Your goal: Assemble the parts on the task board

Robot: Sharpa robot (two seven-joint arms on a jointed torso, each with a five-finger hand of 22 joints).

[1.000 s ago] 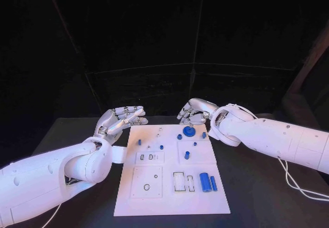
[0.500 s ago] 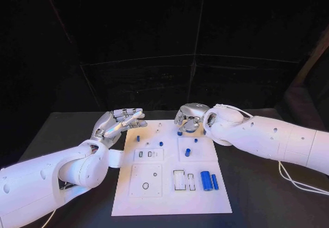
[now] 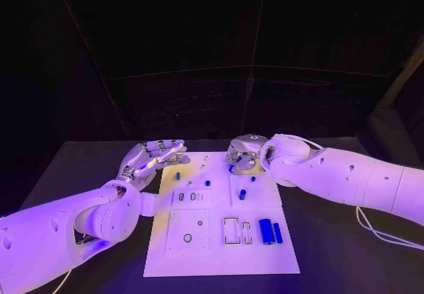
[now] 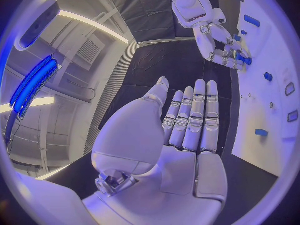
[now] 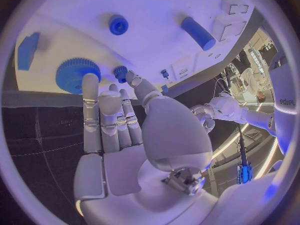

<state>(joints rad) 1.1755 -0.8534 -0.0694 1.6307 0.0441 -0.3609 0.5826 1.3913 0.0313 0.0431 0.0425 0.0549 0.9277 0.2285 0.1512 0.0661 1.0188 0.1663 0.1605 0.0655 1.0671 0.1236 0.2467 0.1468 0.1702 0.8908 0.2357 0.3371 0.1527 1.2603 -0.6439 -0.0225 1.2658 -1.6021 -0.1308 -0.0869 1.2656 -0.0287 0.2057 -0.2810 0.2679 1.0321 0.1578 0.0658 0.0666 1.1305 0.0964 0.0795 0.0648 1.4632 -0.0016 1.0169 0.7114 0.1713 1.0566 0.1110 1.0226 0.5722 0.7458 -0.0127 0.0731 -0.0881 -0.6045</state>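
Observation:
The white task board (image 3: 216, 251) lies in the middle of the table. My right hand (image 3: 245, 153) hangs over its far edge. In the right wrist view one of its fingers (image 5: 100, 115) reaches to the rim of a large blue gear (image 5: 76, 75), with a small blue gear (image 5: 120, 72) at the thumb tip; nothing is held. A round blue part (image 5: 118, 24), a blue cylinder (image 5: 198, 32) and a blue block (image 5: 27, 50) lie farther along the board. My left hand (image 3: 155, 154) floats open by the board's far left corner, fingers (image 4: 194, 115) straight and together.
Two blue cylinders (image 3: 269, 233) lie side by side at the board's near right, beside rectangular slots (image 3: 235, 231). Small blue pegs (image 3: 177, 176) (image 3: 242, 195) stand in the board's middle. A white cable (image 3: 380, 236) trails on the black table at the right.
My right hand has come down and toward me over the large gear, which it now covers in the head view. The left hand has hardly moved.

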